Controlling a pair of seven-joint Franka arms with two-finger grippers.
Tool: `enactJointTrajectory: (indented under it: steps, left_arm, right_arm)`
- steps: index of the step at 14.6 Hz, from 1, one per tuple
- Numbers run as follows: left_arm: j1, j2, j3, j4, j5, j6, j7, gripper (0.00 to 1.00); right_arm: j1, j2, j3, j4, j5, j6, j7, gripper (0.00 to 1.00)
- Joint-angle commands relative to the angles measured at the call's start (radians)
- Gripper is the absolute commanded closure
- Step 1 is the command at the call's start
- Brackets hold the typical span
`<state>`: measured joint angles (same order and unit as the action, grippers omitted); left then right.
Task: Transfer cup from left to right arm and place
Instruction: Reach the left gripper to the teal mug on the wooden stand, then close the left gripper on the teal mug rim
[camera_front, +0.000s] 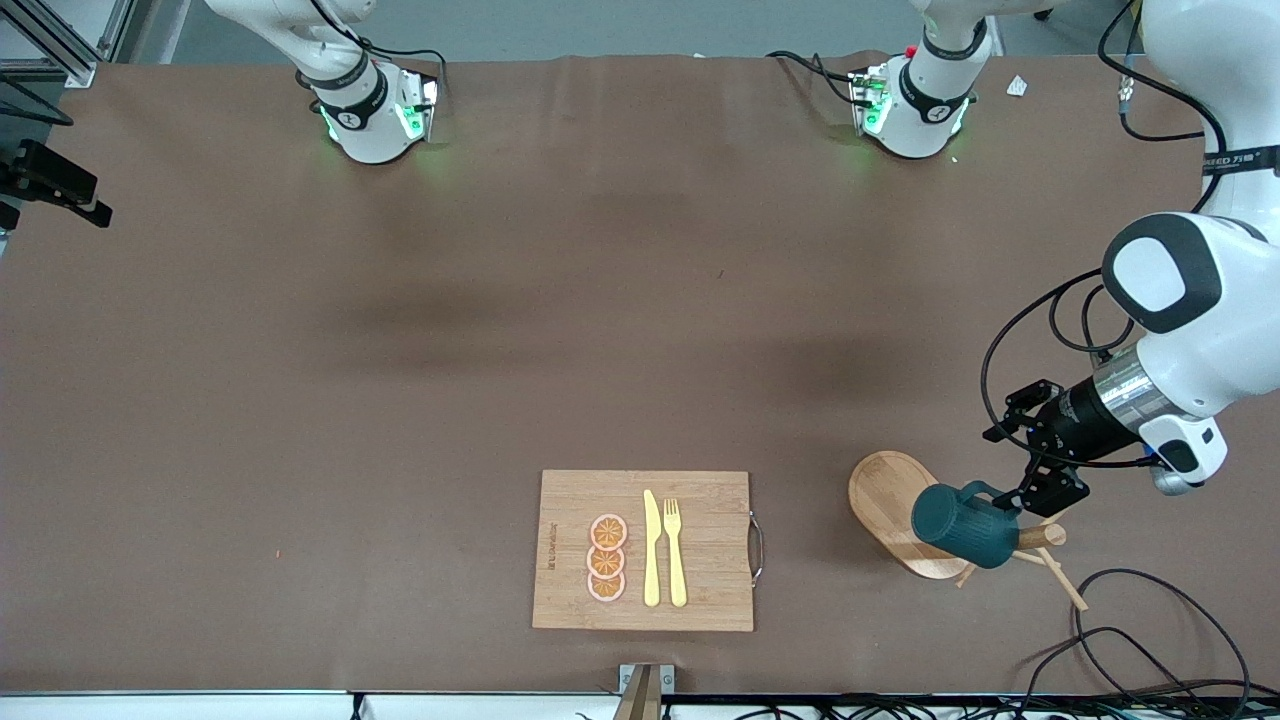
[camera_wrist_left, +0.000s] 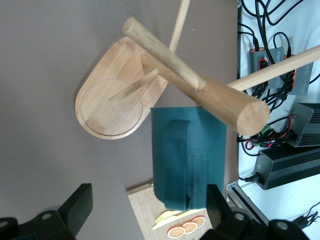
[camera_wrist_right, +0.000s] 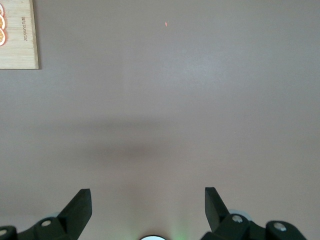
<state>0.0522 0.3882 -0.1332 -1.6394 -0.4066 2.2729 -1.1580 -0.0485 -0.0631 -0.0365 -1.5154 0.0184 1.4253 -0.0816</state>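
The dark teal ribbed cup (camera_front: 965, 525) hangs tilted on a peg of the wooden peg rack (camera_front: 885, 500), near the left arm's end of the table. My left gripper (camera_front: 1012, 467) is open right by the cup's handle. In the left wrist view the cup (camera_wrist_left: 187, 155) lies between the spread fingers of the left gripper (camera_wrist_left: 147, 197), close to one finger (camera_wrist_left: 216, 200), under the rack's thick peg (camera_wrist_left: 200, 85). My right gripper (camera_wrist_right: 147, 210) is open and empty over bare table; it is at the far left edge of the front view.
A wooden cutting board (camera_front: 700, 600) with a yellow knife (camera_front: 651, 548), a fork (camera_front: 675, 550) and orange slices (camera_front: 607, 558) lies near the table's front edge. Loose cables (camera_front: 1150, 640) lie by the rack. The arm bases stand along the table's back edge.
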Motion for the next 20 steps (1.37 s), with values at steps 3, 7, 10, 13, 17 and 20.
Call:
enactJointTrajectory:
  steps: [3, 7, 10, 13, 17, 20]
  left_arm:
    - [-0.005, 0.092, -0.002, 0.098, -0.012, 0.005, -0.003, 0.0]
    - [-0.011, 0.132, -0.002, 0.136, -0.014, 0.028, -0.003, 0.0]
    - [-0.017, 0.144, -0.003, 0.136, -0.014, 0.063, -0.002, 0.0]
    - [-0.018, 0.158, -0.009, 0.136, -0.014, 0.085, 0.001, 0.0]
    - [-0.018, 0.161, -0.028, 0.136, -0.015, 0.12, 0.001, 0.0]
    - [-0.018, 0.175, -0.028, 0.136, -0.014, 0.129, 0.001, 0.0]
  right_arm:
    - [-0.021, 0.002, 0.012, 0.003, 0.012, -0.006, -0.012, 0.0]
    - [-0.019, 0.002, 0.012, 0.003, 0.012, -0.006, -0.012, 0.0]
    - [-0.019, 0.002, 0.012, 0.003, 0.012, -0.006, -0.012, 0.0]
    - [-0.019, 0.002, 0.012, 0.003, 0.012, -0.006, -0.012, 0.0]
    - [-0.02, 0.002, 0.012, 0.003, 0.012, -0.006, -0.012, 0.0]
    - [-0.021, 0.002, 0.012, 0.003, 0.012, -0.006, -0.012, 0.0]
